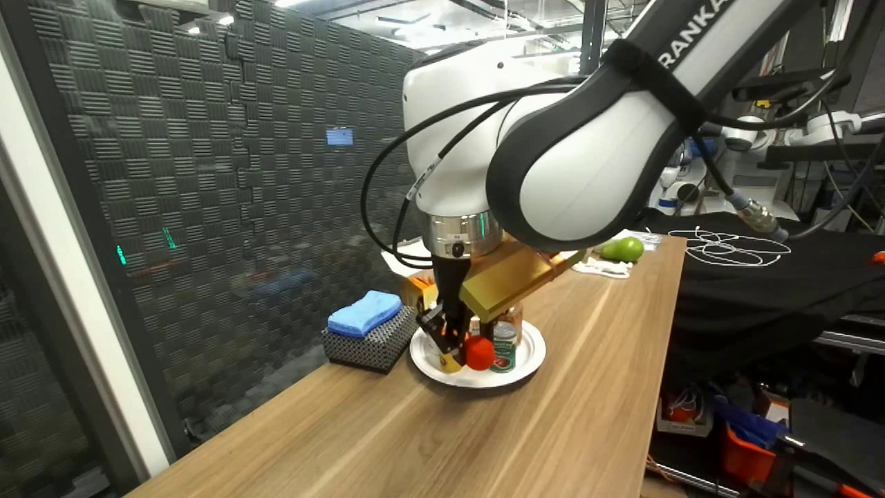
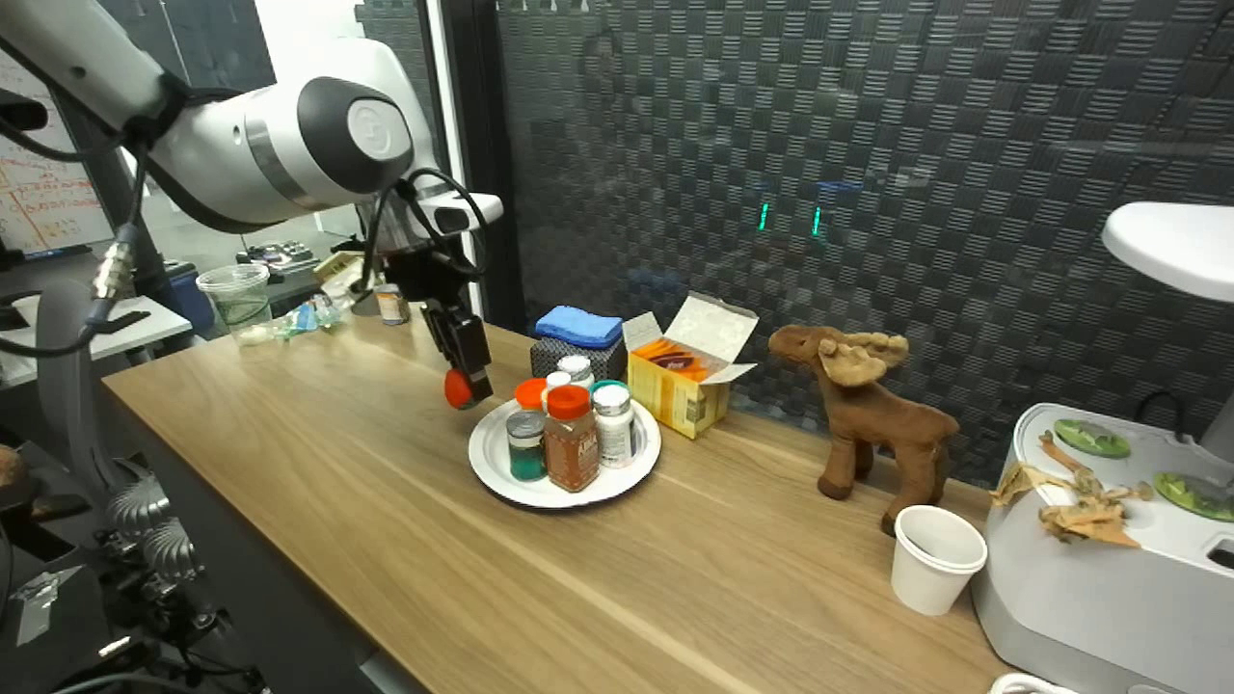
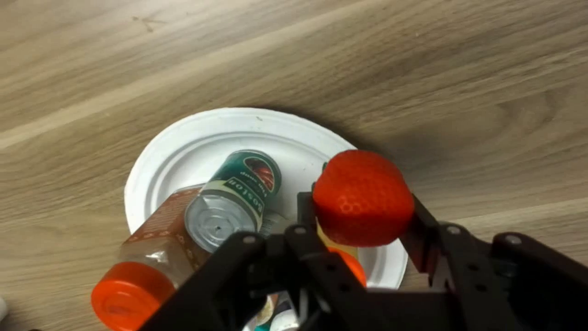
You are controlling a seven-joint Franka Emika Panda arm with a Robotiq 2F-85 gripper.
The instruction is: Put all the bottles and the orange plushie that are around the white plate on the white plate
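Several small bottles and jars stand on a round white plate while a black two-fingered gripper clasps a rounded red strawberry-like thing

The jaws are closed around the red thing, with a finger against each side, holding it above the wood-grain table near the plate's edge. In the wrist view it hides part of the rim; whether it hangs over the plate or just outside it, I cannot tell, nor whether it is soft.

On the plate the bottles and jars stand upright, close together: a clear bottle of brownish contents with a red cap, a dark green can with a metal lid, and a white plastic bottle with a white cap. In an exterior view, orange-red, white and teal caps show behind them, the bodies mostly hidden.

Beside the plate stands a yellow cardboard box with raised flaps; next to it a folded blue cloth lies on a grey patterned box. Farther along, a brown plush moose with tan antlers stands near nested white cups and a pale grey appliance.
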